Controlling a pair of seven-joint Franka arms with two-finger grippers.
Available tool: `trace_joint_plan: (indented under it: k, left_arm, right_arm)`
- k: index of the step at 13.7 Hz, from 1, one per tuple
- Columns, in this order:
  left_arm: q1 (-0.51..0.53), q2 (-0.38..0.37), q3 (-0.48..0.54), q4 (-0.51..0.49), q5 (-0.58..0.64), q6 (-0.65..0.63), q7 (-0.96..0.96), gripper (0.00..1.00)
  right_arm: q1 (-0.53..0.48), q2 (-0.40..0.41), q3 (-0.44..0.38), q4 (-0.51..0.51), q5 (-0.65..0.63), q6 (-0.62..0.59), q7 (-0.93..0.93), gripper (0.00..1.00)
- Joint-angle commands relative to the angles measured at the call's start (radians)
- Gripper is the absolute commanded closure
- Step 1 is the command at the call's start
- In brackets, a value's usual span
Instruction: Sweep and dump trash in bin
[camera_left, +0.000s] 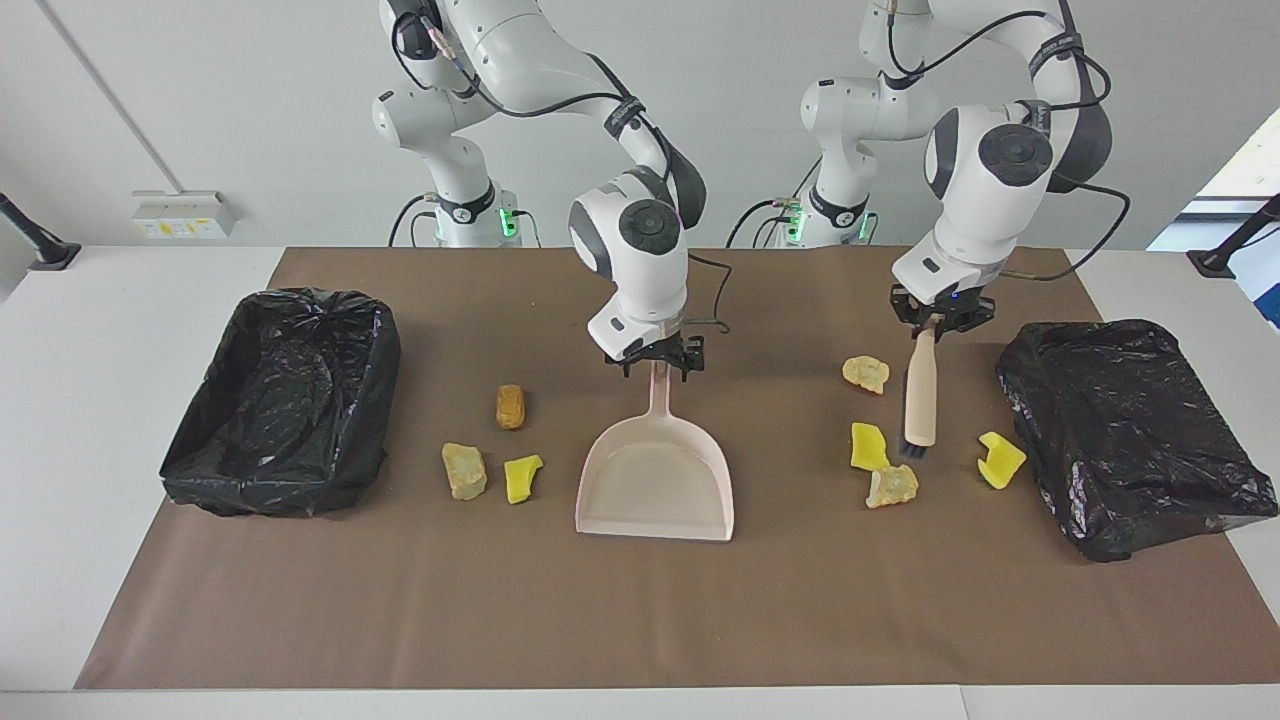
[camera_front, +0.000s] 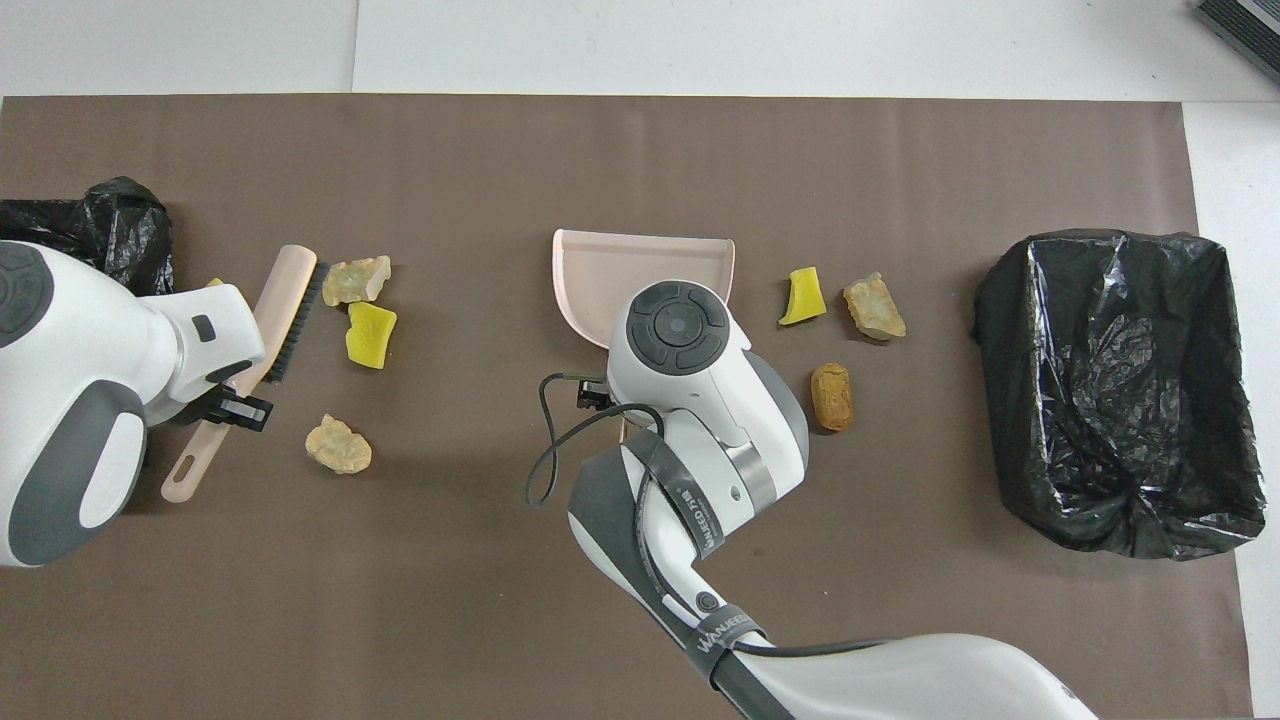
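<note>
The beige dustpan (camera_left: 655, 480) lies mid-table, its handle pointing at the robots. My right gripper (camera_left: 656, 366) is down at the handle's end, open, with a finger on either side. My left gripper (camera_left: 938, 322) is shut on the brush (camera_left: 920, 395), whose bristle end is held above the mat between a yellow wedge (camera_left: 868, 446) and another yellow wedge (camera_left: 1001, 459). Two tan chunks (camera_left: 866, 373) (camera_left: 892, 485) lie close by. The rest of the trash, an orange-brown oval (camera_left: 511, 406), a tan chunk (camera_left: 464, 470) and a yellow wedge (camera_left: 522, 477), lies toward the right arm's end.
A black-lined bin (camera_left: 285, 400) stands at the right arm's end of the brown mat, another bin (camera_left: 1130, 430) at the left arm's end. In the overhead view the right arm covers the dustpan (camera_front: 640, 265) handle.
</note>
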Motion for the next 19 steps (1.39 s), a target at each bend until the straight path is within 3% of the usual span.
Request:
trace_joint_plan:
  k: [1, 5, 8, 12, 16, 19]
  left_arm:
    - [0.11, 0.058, -0.013, 0.011, 0.081, 0.096, -0.004, 1.0]
    - [0.169, 0.121, -0.013, 0.002, 0.266, 0.17, -0.101, 1.0]
    - [0.152, 0.129, -0.014, -0.045, 0.276, 0.178, -0.183, 1.0]
    - [0.111, 0.098, -0.016, -0.111, 0.276, 0.143, -0.185, 1.0]
    - [0.023, 0.074, -0.024, -0.13, 0.268, 0.058, -0.174, 1.0]
    - [-0.102, 0.06, -0.024, -0.118, 0.212, -0.064, -0.188, 1.0]
  right_arm:
    - [-0.008, -0.014, 0.002, -0.022, 0.021, 0.033, -0.001, 1.0]
    - [-0.02, -0.014, 0.002, 0.003, 0.017, 0.013, -0.005, 1.0]
    - [-0.02, -0.074, -0.004, -0.003, -0.005, -0.018, -0.078, 1.0]
    - [-0.057, -0.176, -0.006, -0.012, -0.005, -0.169, -0.267, 1.0]
    - [-0.129, -0.249, -0.007, -0.015, -0.008, -0.375, -0.584, 1.0]
    - [-0.137, -0.307, -0.006, -0.061, -0.11, -0.479, -0.91, 1.0]
